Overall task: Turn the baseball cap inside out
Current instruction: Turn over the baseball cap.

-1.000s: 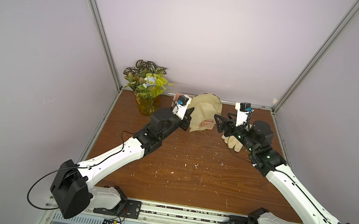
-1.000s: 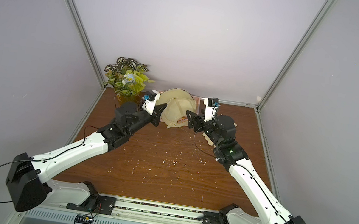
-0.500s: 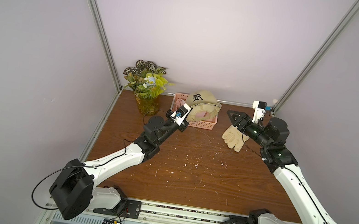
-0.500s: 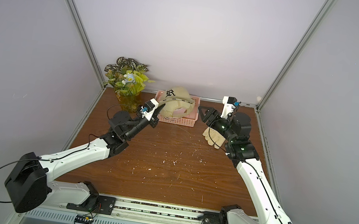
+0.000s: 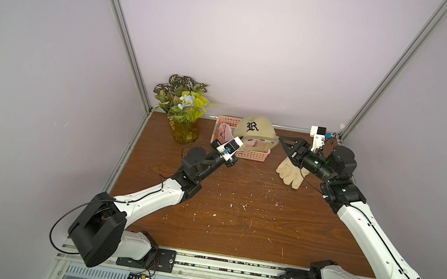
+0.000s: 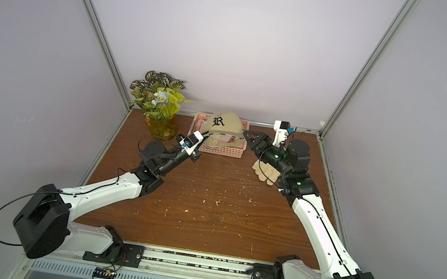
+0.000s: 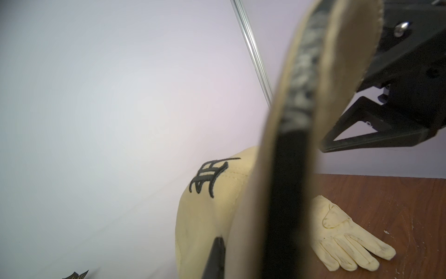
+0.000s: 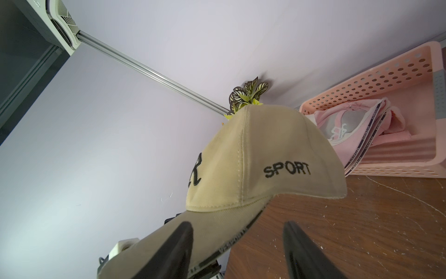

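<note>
White arms [image 5: 147,198] — black joints, cables

— Where's the cap [image 5: 254,131] from your left gripper [image 5: 238,142]?
— Its brim sits in that gripper, with the crown beyond it, over the basket [image 5: 252,156].

— And from your right gripper [image 5: 282,140]?
— The cap is just ahead of its tips. The glove [image 5: 289,174] lies on the table [image 5: 236,208] under it. The plant [image 5: 183,110] stands beyond your left gripper, close to the basket's left end.
</note>
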